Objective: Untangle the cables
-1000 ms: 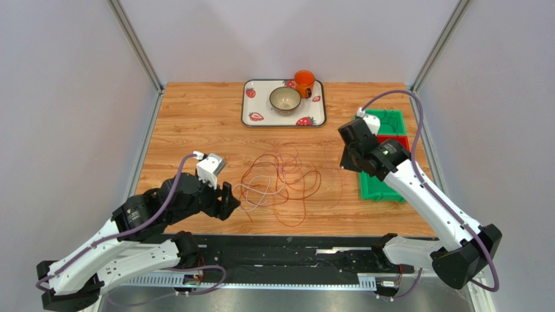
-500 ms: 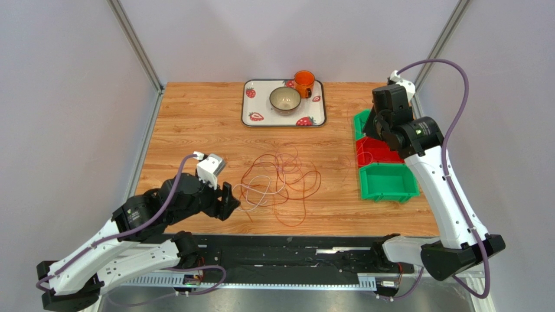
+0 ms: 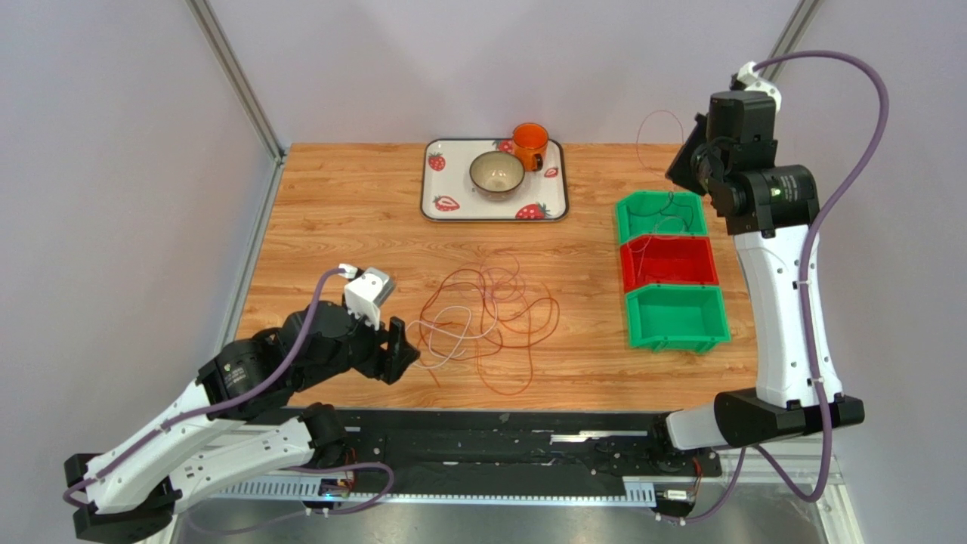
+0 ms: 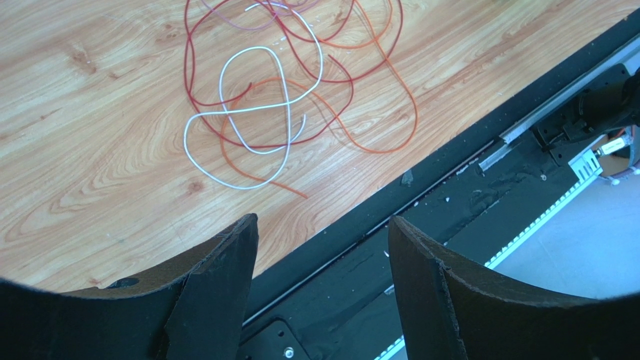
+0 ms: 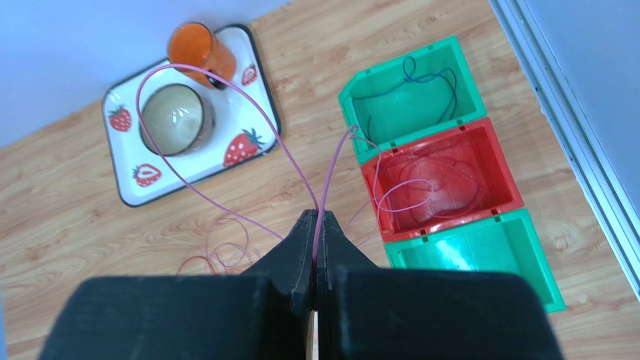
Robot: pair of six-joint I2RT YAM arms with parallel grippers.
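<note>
A tangle of thin red, orange and white cables [image 3: 488, 317] lies on the wooden table, also seen in the left wrist view [image 4: 285, 97]. My left gripper [image 3: 400, 351] hovers open at the tangle's near-left edge, with nothing between its fingers [image 4: 323, 225]. My right gripper [image 3: 688, 168] is raised high over the bins and is shut on a thin pink cable [image 5: 225, 82]. In the right wrist view, the cable loops out from the closed fingertips [image 5: 316, 217], and one strand drops into the red bin [image 5: 505, 169].
Three bins stand in a row at the right: a far green bin [image 3: 624, 213] holding a dark cable [image 5: 421, 82], the red one [image 3: 670, 281], and a near green bin [image 3: 678, 338]. A strawberry tray [image 3: 440, 193] with a bowl [image 3: 497, 173] and an orange cup [image 3: 529, 144] sits at the back.
My right arm has swung up and back to the right, from beside the tangle to high above the bins, carrying the pink cable. The left arm has stayed still.
</note>
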